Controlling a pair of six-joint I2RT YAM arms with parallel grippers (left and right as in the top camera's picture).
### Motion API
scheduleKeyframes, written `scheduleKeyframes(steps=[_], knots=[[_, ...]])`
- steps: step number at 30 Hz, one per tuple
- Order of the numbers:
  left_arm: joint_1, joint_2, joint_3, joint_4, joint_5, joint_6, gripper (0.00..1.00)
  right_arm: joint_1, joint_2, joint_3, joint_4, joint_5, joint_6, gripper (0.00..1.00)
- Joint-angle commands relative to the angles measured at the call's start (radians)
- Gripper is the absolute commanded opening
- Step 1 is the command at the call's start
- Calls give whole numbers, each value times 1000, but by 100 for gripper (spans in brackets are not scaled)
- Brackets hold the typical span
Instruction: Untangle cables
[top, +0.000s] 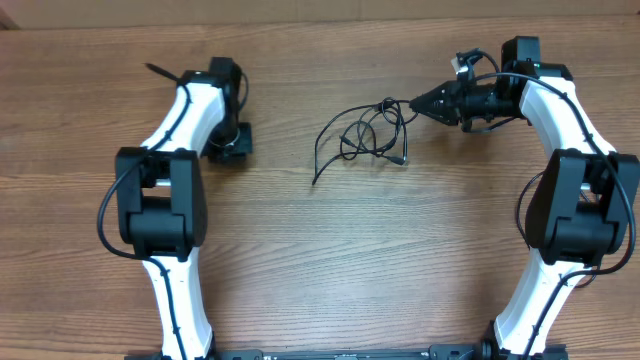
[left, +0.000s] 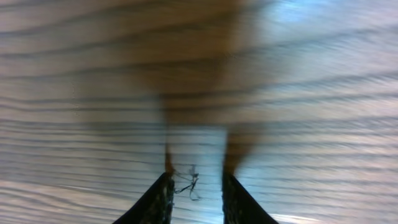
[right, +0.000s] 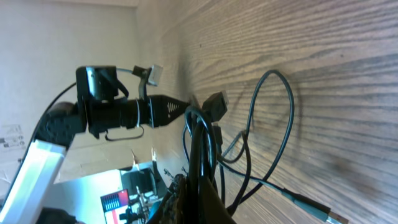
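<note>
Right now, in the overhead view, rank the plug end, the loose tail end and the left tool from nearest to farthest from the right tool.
1. Plug end, close beside the right tool.
2. Loose tail end, table middle.
3. Left tool, far left.

Overhead top-down, wrist views seemingly skimming table (left: 280, 74)

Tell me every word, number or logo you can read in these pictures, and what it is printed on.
No text here can be read.
The pale sheet at the left edge of the right wrist view: dark marks, too small to read.
The red and blue panel low in that same view: blurred, nothing legible.
The cables and the wooden table: no lettering visible.
</note>
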Motion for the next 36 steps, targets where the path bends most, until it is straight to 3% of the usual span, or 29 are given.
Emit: scheduleKeyframes(steps=[1, 4, 8, 16, 20, 30, 36], knots=[[28, 28, -13, 5, 117, 67, 34, 19, -39, 18, -18, -14, -79, 4], [29, 26, -4, -10, 383, 251, 41, 50, -39, 18, -34, -6, -98, 4], [29, 9, 70, -149, 573, 362, 41, 86, -39, 18, -28, -6, -98, 4], [-14, -105, 103, -205, 758, 460, 44, 171, -39, 18, -16, -6, -101, 4], [-34, -117, 103, -223, 859, 568, 45, 214, -39, 18, -10, -6, -103, 4], [-71, -117, 103, -154, 859, 539, 38, 269, -39, 18, 6, 2, -105, 4], [-107, -117, 103, -47, 858, 439, 33, 278, -39, 18, 13, 1, -104, 4]])
